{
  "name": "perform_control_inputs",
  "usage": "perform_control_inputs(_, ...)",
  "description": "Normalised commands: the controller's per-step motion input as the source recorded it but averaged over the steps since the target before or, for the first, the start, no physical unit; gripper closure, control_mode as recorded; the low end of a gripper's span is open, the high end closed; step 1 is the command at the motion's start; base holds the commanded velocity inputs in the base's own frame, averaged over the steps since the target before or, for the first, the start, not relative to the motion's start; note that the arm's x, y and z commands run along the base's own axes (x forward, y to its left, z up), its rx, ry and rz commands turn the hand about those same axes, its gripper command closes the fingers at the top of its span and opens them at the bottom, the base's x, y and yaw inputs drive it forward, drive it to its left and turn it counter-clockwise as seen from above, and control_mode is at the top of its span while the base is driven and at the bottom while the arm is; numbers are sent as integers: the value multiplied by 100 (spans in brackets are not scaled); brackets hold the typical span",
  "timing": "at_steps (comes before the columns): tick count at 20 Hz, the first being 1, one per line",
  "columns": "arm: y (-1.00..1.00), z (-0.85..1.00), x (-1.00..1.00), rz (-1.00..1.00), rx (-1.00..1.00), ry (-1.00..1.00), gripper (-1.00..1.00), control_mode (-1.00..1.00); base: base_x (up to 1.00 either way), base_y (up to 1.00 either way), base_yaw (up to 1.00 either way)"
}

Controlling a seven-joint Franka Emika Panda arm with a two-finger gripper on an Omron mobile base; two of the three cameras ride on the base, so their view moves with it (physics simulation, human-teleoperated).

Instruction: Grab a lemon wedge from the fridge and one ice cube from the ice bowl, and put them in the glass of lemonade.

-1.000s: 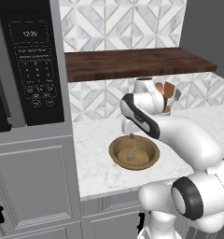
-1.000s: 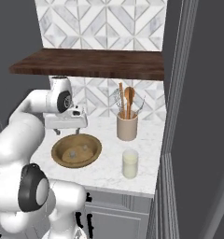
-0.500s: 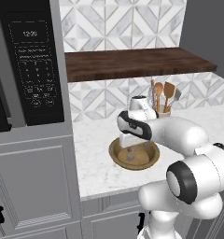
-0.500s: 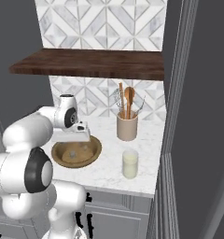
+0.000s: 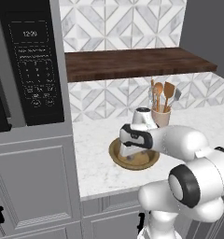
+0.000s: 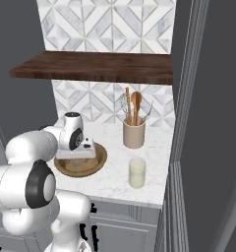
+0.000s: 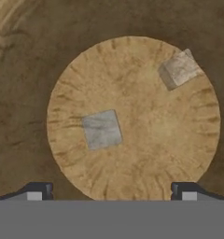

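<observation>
Ice cube [image 7: 102,130] lies on the flat floor of the ice bowl [image 7: 20,84], a little left of centre between the wide-spread fingertips of the gripper [image 7: 111,191]. Second cube [image 7: 180,69] sits apart, toward upper right.

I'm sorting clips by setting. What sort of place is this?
A rendered home kitchen, it seems: a marble-look counter under a dark wood shelf, a built-in microwave in grey cabinetry, and a cup of wooden utensils against patterned tile.
</observation>
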Motion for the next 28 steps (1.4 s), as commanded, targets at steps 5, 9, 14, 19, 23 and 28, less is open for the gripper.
perform_control_inputs(5, 3, -15, 24, 7, 0, 0, -100, -100, 0, 0, 0)
perform_control_inputs(9, 0, -5, 35, 6, 0, 0, -100, -100, 0, 0, 0)
perform_control_inputs(14, 0, 0, 31, 3, 0, 0, -100, -100, 0, 0, 0)
perform_control_inputs(19, 0, 0, 2, 1, 0, 0, -100, -100, 0, 0, 0)
perform_control_inputs(23, 0, 0, -36, 1, 0, -1, -100, -100, 0, 0, 0)
perform_control_inputs(28, 0, -7, -30, 2, 0, 0, -100, -100, 0, 0, 0)
